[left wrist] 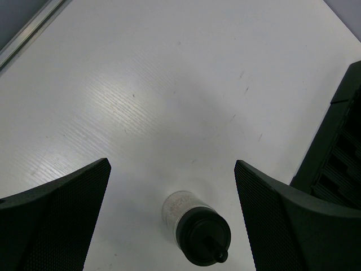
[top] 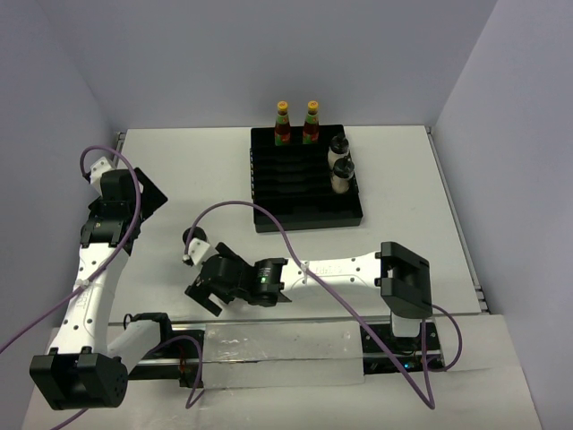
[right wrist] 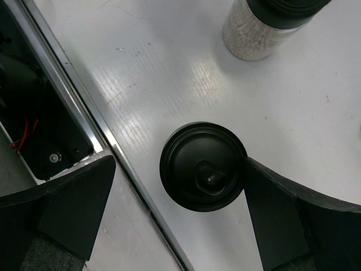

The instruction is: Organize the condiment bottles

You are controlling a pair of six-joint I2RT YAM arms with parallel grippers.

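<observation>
One black-lidded jar (right wrist: 203,166) looks round, glossy, perhaps plastic-topped.

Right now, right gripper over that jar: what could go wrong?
1. The jar sits off-centre in the open right gripper, right up by one finger; closing may shove or tip it.
2. It stands close to the rail at the table's edge; a shove could push it over.
3. A second jar nearby could get bumped.
</observation>
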